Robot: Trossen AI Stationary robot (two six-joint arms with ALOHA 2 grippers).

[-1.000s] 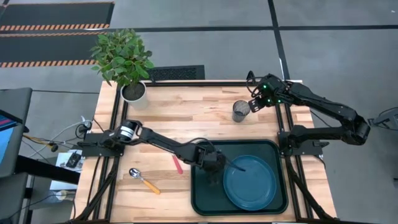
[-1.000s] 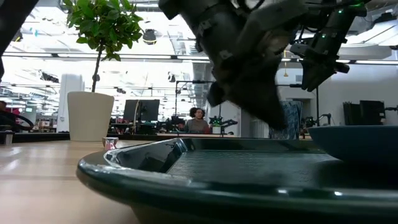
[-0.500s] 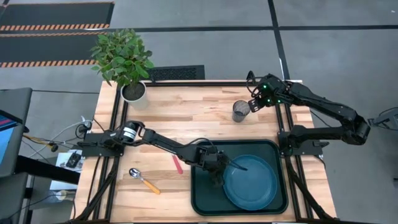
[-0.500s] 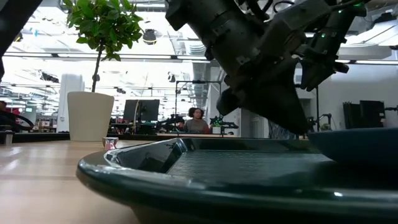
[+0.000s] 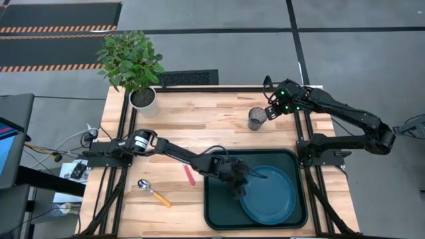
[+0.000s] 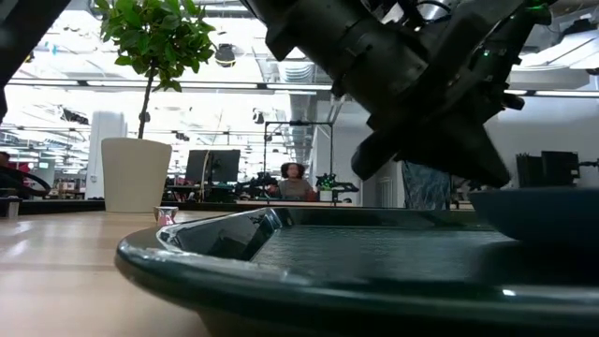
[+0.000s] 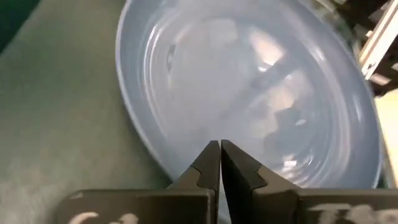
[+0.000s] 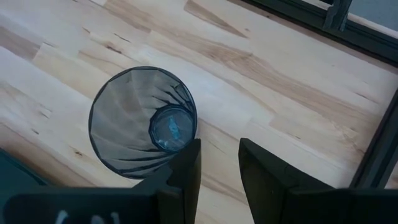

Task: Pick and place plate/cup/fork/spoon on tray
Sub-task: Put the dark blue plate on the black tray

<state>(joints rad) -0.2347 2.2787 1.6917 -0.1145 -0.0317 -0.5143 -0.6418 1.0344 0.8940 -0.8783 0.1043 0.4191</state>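
The dark teal plate [image 5: 272, 199] lies flat in the right half of the dark green tray [image 5: 218, 216]. My left gripper [image 5: 240, 182] is shut, and its tips stand at the plate's left rim in the left wrist view [image 7: 219, 158]. The smoky cup [image 5: 257, 118] stands upright on the table beyond the tray. My right gripper [image 8: 219, 165] is open just right of the cup, one finger by its rim. The red-handled fork [image 5: 189, 174] and the orange-handled spoon [image 5: 154, 192] lie on the table left of the tray. My left gripper's shut fingertips [image 7: 208, 163] stand over the plate's left rim [image 7: 180, 171], slanting down from the table's left. I cannot tell whether they touch it. The plate lies flat in the tray.
A white plant pot [image 5: 142, 99] with a leafy plant stands at the table's far left corner. The tray's left half [image 5: 219, 199] is bare. Bare wood lies between the cup and the plant pot. People sit in the room behind the table, as the low view shows.
My left gripper has moved toward the table's right edge, over the tray's left half and up to the plate's left rim.
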